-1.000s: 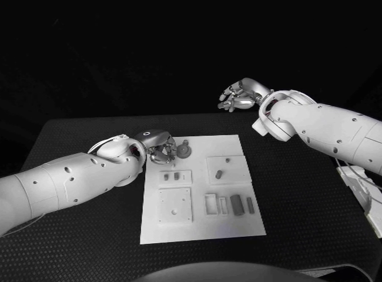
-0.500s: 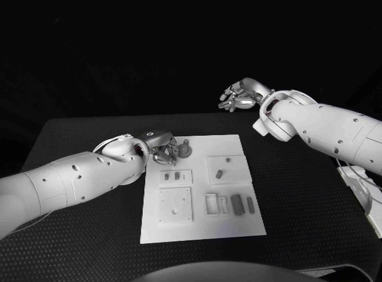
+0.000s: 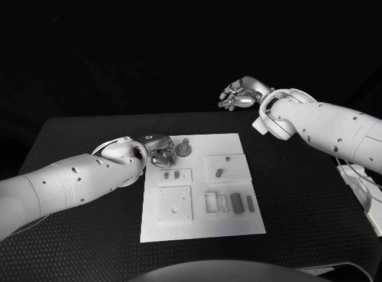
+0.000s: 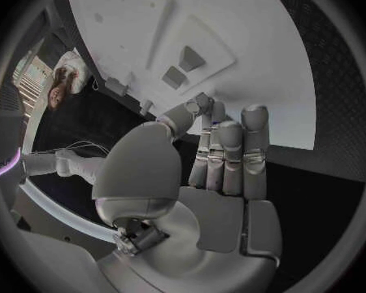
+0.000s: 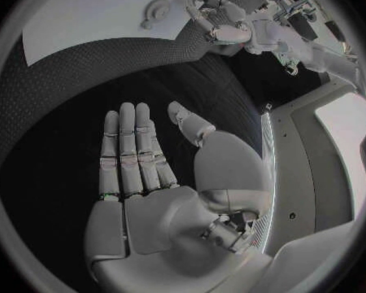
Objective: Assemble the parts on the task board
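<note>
**Left hand at the board's far-left corner, right hand raised beyond the table**

Black table under a dark room, with the white task board lying in its middle, long sides running from the near edge toward the far edge.

Small grey parts lie on the board: a cluster near its right edge toward the near end, one part on a raised square plate further back, and two small pieces on a plate by the left edge. A round part sits near the far-left corner of the board.

The left hand is low at that far-left corner, just beside the round part; whether it touches the part I cannot tell. In the left wrist view this hand has its fingers straight and side by side with the thumb closed against the fingertips, most likely pinching a small part.

The right hand is raised beyond the table's far edge, well apart from the board. In the right wrist view the hand is flat, fingers extended and empty.

White equipment with cables lies at the table's right edge.
</note>
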`<state>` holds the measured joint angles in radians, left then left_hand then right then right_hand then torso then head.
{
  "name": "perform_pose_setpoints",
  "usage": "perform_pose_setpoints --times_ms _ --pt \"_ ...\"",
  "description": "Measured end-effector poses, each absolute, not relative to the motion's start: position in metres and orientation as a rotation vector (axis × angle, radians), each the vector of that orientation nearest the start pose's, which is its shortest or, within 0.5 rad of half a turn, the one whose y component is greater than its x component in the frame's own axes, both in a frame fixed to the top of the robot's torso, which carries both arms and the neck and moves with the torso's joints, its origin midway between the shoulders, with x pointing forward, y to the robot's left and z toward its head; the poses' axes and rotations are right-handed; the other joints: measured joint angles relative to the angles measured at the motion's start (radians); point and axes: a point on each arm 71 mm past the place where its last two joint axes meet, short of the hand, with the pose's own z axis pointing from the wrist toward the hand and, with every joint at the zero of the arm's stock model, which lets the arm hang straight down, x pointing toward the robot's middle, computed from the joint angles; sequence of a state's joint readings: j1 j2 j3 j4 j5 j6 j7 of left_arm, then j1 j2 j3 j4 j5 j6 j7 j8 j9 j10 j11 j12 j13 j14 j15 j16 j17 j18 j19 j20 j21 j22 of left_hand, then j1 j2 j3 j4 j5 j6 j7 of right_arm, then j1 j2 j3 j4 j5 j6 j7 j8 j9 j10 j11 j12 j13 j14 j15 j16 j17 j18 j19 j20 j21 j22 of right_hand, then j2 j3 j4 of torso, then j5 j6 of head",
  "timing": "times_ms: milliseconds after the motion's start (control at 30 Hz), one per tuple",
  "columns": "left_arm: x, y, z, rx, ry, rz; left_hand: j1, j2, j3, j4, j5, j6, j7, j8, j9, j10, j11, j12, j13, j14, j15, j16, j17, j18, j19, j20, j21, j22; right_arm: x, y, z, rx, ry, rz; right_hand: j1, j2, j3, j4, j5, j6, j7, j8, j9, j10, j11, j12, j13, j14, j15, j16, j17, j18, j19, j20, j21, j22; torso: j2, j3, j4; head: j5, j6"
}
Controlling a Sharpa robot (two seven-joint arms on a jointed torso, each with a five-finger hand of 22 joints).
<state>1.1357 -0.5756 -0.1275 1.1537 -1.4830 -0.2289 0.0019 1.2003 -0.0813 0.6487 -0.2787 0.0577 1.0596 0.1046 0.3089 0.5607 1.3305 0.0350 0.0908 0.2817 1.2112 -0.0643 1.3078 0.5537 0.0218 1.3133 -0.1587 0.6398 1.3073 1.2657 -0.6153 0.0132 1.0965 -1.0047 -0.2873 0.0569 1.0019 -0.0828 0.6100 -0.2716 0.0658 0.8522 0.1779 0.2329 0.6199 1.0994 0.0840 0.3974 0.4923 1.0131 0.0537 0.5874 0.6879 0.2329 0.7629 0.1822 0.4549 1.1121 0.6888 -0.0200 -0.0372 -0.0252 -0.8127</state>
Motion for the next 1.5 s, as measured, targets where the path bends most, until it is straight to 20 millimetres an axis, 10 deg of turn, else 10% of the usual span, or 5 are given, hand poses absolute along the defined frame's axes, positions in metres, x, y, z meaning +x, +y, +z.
perform_pose_setpoints --times_ms 1500 --pt "0.5164 0.1569 -0.2777 0.315 1.874 -0.59 0.011 0.012 0.003 -0.008 -0.003 0.002 -0.002 0.001 0.002 0.004 0.001 -0.011 -0.001 0.006 -0.005 0.0 0.0 0.0 -0.001 -0.001 -0.004 0.0 0.5746 -0.2127 -0.1562 0.272 1.61 0.812 0.0 0.0 0.0 0.0 0.0 0.0 0.0 0.0 -0.001 0.0 0.0 0.0 -0.004 0.004 0.004 -0.008 0.006 0.0 0.0 0.0 0.0 0.001 0.0 0.0008 -0.0012 -0.009 -0.002"
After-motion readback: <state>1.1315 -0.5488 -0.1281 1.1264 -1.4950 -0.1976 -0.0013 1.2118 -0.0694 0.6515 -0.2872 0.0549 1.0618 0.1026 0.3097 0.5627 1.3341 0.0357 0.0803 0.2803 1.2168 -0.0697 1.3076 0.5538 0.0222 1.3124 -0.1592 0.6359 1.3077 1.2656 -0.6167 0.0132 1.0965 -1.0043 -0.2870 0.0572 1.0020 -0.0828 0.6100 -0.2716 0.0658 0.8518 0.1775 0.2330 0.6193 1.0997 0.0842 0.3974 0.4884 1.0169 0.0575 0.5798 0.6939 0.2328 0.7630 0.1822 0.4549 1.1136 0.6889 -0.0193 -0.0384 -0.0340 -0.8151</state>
